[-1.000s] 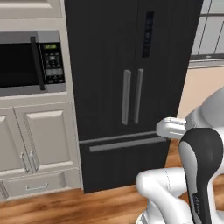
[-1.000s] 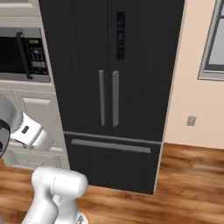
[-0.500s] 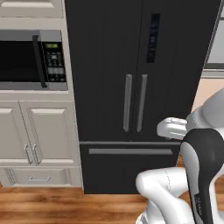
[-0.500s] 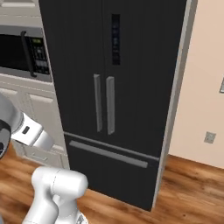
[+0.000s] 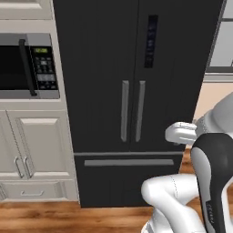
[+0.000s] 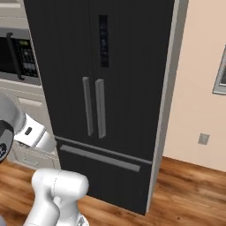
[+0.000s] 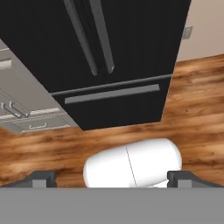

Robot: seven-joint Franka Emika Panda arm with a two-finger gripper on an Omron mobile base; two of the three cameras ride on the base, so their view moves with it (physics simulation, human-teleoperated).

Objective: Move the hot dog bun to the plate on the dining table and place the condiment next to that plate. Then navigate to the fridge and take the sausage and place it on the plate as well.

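My gripper [image 7: 112, 179]: two small dark finger tips [image 7: 40, 179] poke up at the bottom of the hand view, set wide apart with nothing between them; I hold nothing.

Floor [image 7: 192, 109]: warm brown wood planks with a streaky grain, glossy, running right up to the foot of the appliance and the cabinets.

The fridge [image 5: 136, 91]: the task's thing here, standing straight ahead of me, shut. Tall, flat-fronted, matte black with a faint vertical brushed texture. Two upper doors meet at a centre seam; a wide drawer front sits below them.

Fridge handles [image 5: 132, 110]: a pair of long, slim vertical bars in dull grey metal, one on each side of the seam, close together but apart.

Drawer handle [image 5: 129, 162]: one flat grey horizontal bar across the lower drawer front.

Control panel [image 5: 151, 41]: narrow dark vertical strip with tiny pale marks, high on the right-hand door.

Cabinets [image 5: 32, 154]: cream panelled doors with raised frames and small curved metal pulls, touching the fridge's left side; a shallow drawer beneath.

Microwave [image 5: 27, 66]: boxy, silver-grey front, dark glass door with a black vertical handle and a keypad, built in above the cabinets.

Wall [image 6: 198, 88]: smooth pale peach, right of the fridge, with a small grey square outlet [image 6: 203, 139] low down.
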